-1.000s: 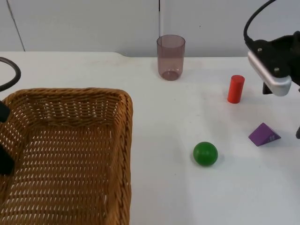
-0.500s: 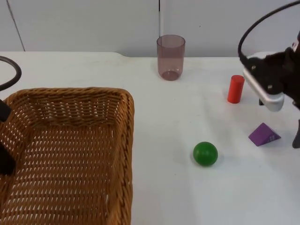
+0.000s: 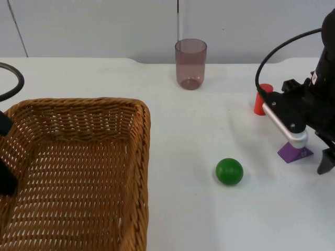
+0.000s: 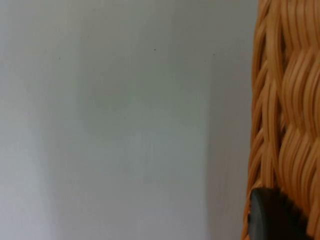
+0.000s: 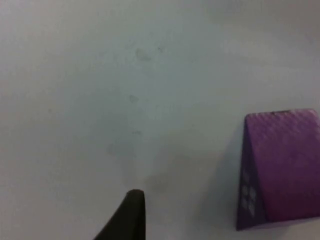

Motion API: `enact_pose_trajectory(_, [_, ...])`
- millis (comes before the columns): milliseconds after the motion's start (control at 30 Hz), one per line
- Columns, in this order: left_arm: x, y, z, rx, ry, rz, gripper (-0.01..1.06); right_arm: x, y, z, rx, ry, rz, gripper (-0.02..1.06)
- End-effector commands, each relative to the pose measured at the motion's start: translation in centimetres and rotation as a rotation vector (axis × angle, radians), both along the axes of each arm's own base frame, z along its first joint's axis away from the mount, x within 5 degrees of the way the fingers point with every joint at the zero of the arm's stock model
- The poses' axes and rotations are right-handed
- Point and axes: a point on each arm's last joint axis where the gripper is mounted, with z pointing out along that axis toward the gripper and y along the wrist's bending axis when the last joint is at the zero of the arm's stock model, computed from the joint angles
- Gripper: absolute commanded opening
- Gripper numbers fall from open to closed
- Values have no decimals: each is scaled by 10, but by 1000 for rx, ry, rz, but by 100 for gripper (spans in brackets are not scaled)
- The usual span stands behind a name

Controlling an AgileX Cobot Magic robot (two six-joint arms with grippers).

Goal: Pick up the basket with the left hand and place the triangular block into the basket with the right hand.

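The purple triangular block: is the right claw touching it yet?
Apart. In the right wrist view, bare table lies between the black fingertip and the purple triangular block.

No readable text, labels, numbers or signs on anything in view

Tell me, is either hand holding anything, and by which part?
The left hand grips the basket by its left rim. The right hand holds nothing; it hovers over the purple block on the table.
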Motion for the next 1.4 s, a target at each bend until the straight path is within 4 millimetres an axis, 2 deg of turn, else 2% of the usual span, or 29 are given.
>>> enact_pose_trajectory(0, [0,-4,2,-31,6,-3,0,3,5,3,8,-42,32,101])
enact_pose_trajectory(267, [0,-4,2,-31,6,-3,0,4,8,3,15,-57,50,101])
enact_pose_trajectory(400, [1,-4,2,-28,3,-1,0,2,9,-9,4,-22,58,101])
enact_pose_trajectory(533, [1,-4,2,-28,3,-1,0,1,9,-11,-2,-5,55,101])
enact_pose_trajectory(667, [1,-4,2,-28,3,-1,0,0,8,-11,-5,5,50,96])
enact_pose_trajectory(700, [1,-4,2,-28,3,-1,0,0,8,-11,-7,10,50,91])
enact_pose_trajectory(800, [1,-4,2,-30,5,-2,0,-1,8,-11,-9,16,49,61])
enact_pose_trajectory(833, [1,-4,2,-30,5,-2,0,-1,8,-11,-9,16,49,61])
enact_pose_trajectory(867, [1,-4,2,-30,5,-2,0,-1,8,-11,-9,16,49,48])
enact_pose_trajectory(900, [1,-4,2,-32,6,-1,0,0,8,-11,-11,12,52,27])
enact_pose_trajectory(933, [1,-4,2,-32,6,-1,0,0,8,-11,-11,12,52,27])
enact_pose_trajectory(1000, [0,-4,2,-35,9,-3,0,1,8,-5,-2,-16,59,2])
enact_pose_trajectory(1100, [0,-5,3,-38,8,0,0,2,9,14,14,-56,50,0])
enact_pose_trajectory(1133, [0,-5,3,-38,8,0,0,2,9,14,14,-56,50,0])
enact_pose_trajectory(1267, [1,-5,3,-38,1,-8,0,-9,5,59,25,-75,-10,0])
enact_pose_trajectory(1300, [1,-5,3,-38,1,-8,0,-9,5,59,25,-75,-10,0])
enact_pose_trajectory(1333, [1,-5,3,-37,-3,-15,0,-15,3,69,21,-57,-20,0])
enact_pose_trajectory(1367, [0,-5,3,-40,0,-16,0,-23,2,90,51,-58,-66,0])
